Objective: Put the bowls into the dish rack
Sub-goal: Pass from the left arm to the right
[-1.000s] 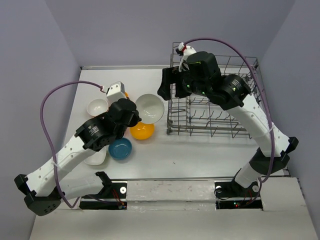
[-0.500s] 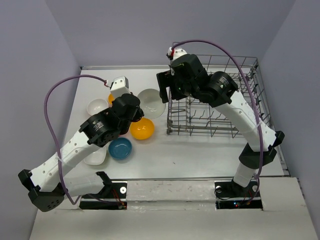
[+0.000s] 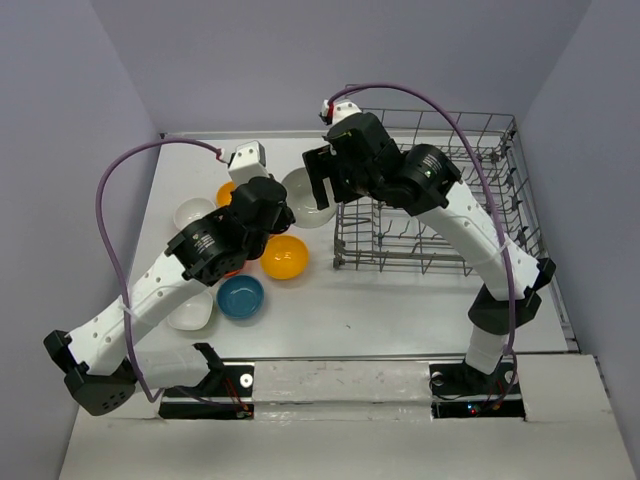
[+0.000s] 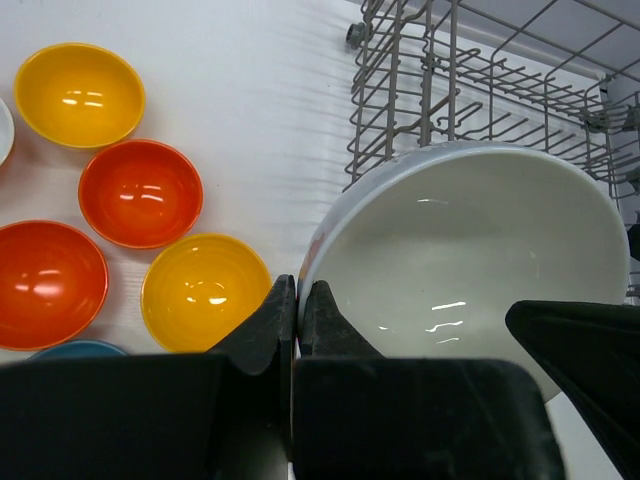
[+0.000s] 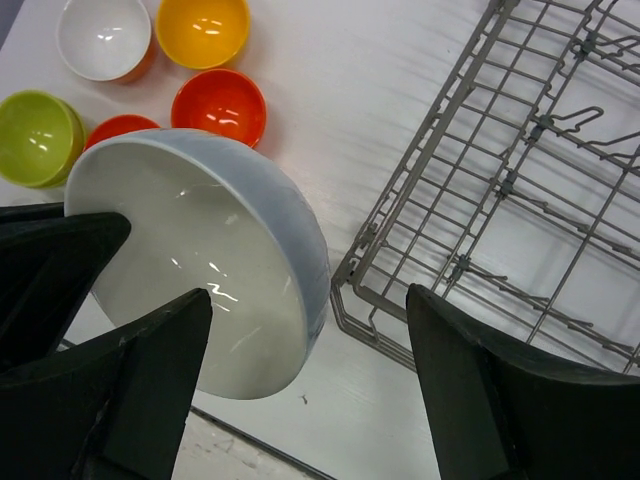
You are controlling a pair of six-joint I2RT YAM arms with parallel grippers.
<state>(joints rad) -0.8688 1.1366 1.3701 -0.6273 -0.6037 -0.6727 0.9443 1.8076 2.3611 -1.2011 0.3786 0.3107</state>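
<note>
**Top view.** The right arm has turned a little, its gripper still by the dish rack's left side. The right gripper (image 3: 318, 185) now sits at the big white bowl (image 3: 298, 205). The left arm has carried that bowl a little farther from its base and closer to the rack. The left gripper (image 3: 280, 207) is at the bowl's left edge. A yellow bowl (image 3: 284, 258) and a blue bowl (image 3: 240, 296) lie on the table (image 3: 400, 310), nearer the arm bases.

**Left wrist.** The fingers (image 4: 285, 310) are pinched tight on the white bowl's rim — a firm hold. The bowl is tilted and off the table, just beside the rack's corner but not in it. A dark finger of the other arm shows at lower right. Two yellow bowls and two red-orange bowls (image 4: 140, 192) lie below on the left.

**Right wrist.** The jaws stand wide open and grip nothing. The white bowl's near edge lies between them, and whether either finger touches it I cannot tell. A green bowl (image 5: 35, 135) and a small white bowl (image 5: 103, 35) sit far left.

**Reading.** This looks like a hand-over being set up — left to right. No bowl shows in the rack, so loading has barely begun.
</note>
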